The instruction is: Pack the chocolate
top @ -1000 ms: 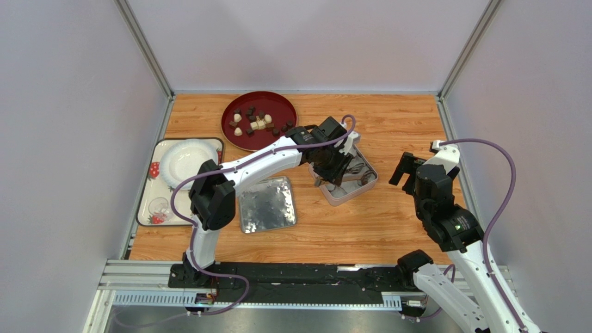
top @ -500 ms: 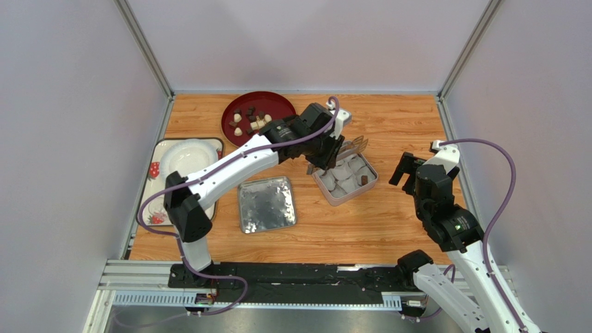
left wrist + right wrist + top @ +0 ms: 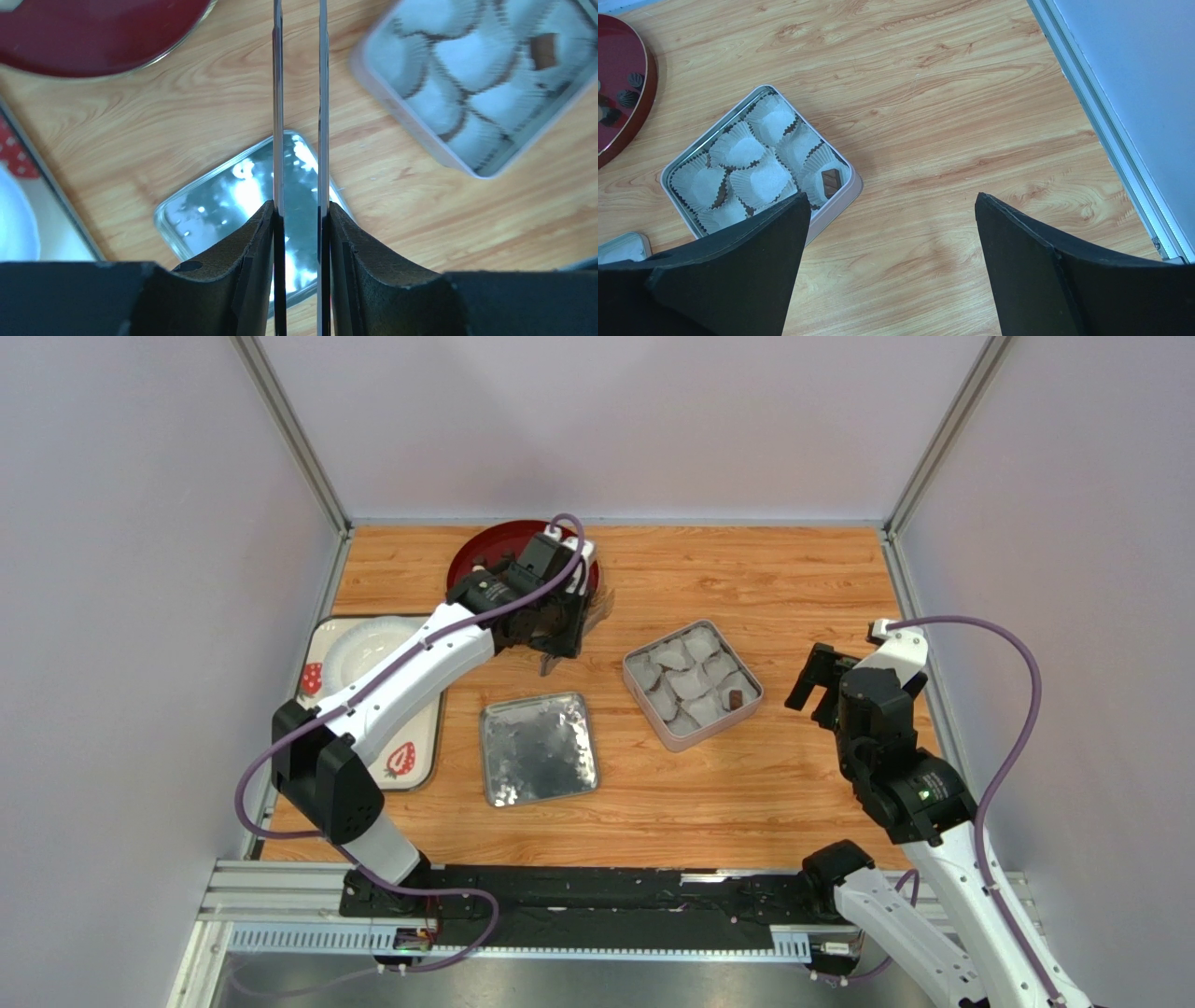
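1. Now the left gripper (image 3: 300, 42) is seen narrowly parted, apparently empty, tips cropped.
2. One chocolate (image 3: 831, 181) is seated in the tin (image 3: 840, 210), well clear of those fingers (image 3: 278, 105).
3. The right gripper (image 3: 892, 199) is held wide, empty.

Lab test cell, grey panels (image 3: 140, 546), aluminium rail (image 3: 281, 889)
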Controlling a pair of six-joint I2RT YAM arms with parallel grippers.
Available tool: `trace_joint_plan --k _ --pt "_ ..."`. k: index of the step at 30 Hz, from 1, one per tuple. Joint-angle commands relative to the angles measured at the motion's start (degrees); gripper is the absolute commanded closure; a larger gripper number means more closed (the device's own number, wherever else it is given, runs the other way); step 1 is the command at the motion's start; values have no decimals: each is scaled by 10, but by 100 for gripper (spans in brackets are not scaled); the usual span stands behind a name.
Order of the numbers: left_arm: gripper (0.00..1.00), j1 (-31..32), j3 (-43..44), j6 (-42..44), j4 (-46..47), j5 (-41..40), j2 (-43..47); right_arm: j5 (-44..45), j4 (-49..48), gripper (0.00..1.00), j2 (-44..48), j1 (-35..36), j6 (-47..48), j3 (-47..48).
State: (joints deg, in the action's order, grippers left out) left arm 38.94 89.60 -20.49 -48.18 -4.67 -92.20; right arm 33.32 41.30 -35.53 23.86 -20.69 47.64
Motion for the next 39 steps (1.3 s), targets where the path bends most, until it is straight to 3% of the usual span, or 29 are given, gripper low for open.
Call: trace_joint_plan --k 1,7,17,23,39 --pt "61 -53 -28 -26 0 -41 38 -2 -25 8 3 0 3 -1" --pt "60 -129 -60 -34 14 -73 33 -8 -26 8 0 0 1 -2" --pt "57 -192 -52 -54 62 -100 -19 -16 -28 8 5 0 5 -2" --pt "53 -205 -4 -61 50 -76 -79 -19 -29 8 8 0 5 -1" --pt "52 -214 26 -73 32 -56 -133 -17 -28 8 13 0 5 -2"
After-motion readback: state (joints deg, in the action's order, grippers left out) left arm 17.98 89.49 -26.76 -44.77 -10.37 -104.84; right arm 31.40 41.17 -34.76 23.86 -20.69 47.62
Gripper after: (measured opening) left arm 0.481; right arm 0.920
